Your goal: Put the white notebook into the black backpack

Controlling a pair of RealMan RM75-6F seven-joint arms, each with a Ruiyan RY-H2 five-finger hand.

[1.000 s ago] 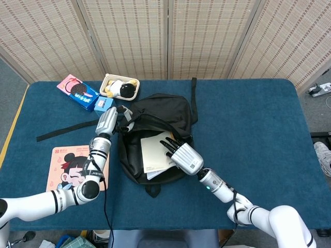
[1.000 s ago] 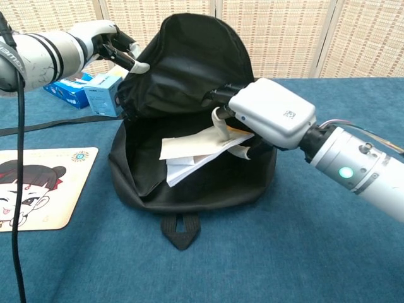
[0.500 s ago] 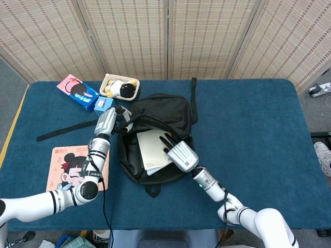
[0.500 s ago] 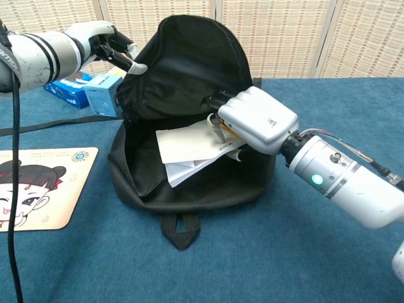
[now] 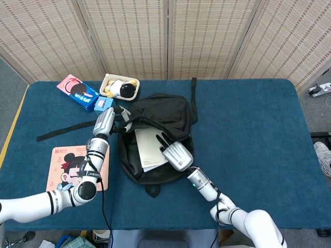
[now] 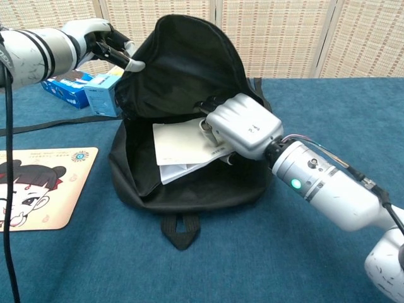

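Observation:
The black backpack (image 5: 160, 111) (image 6: 183, 69) lies open on the blue table, its mouth toward me. The white notebook (image 5: 147, 149) (image 6: 178, 145) lies inside the opening with its white pages showing under the cover. My right hand (image 5: 175, 151) (image 6: 243, 126) reaches into the mouth and grips the notebook's right edge. Up at the left, my left hand (image 5: 111, 120) (image 6: 104, 47) pinches the rim of the bag's flap and holds it raised.
A cartoon mouse pad (image 5: 70, 166) (image 6: 35, 186) lies left of the bag. Behind it are a pink and blue snack box (image 5: 77, 92), a small blue box (image 6: 101, 95) and a tray with a plush toy (image 5: 120, 87). A black strap (image 5: 64, 130) trails left.
My right hand has pushed further left and deeper into the bag, sliding the notebook in with it. The left hand keeps the flap up in the same place.

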